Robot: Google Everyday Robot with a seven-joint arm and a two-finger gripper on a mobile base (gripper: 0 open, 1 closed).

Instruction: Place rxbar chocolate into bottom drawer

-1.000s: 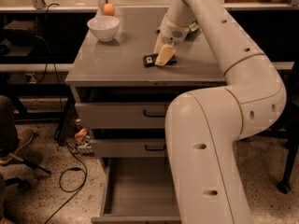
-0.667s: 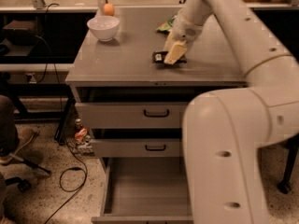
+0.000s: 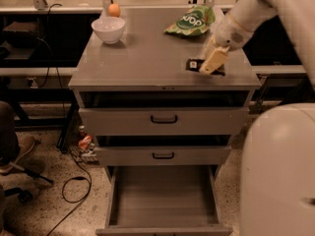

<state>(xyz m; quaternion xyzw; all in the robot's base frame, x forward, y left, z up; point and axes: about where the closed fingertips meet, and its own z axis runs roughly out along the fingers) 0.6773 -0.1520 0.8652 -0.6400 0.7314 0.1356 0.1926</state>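
- The cream-coloured claw [image 3: 210, 66] is down at the front right of the grey metal counter [image 3: 142, 58], right over the small dark-wrapped rxbar chocolate [image 3: 193, 64]
- The claw is closed on the bar
- The bar is held in the claw, just above the counter
- The deep grey bottom drawer [image 3: 165, 198] stands pulled out
- A green crinkled chip bag [image 3: 192, 21] lies behind the bar

The white arm [image 3: 256, 9] is slanting down from the upper right — wrist bent; the hand [image 3: 212, 63] is pointing down-left, hanging low over the front right corner of the surface [image 3: 147, 58].
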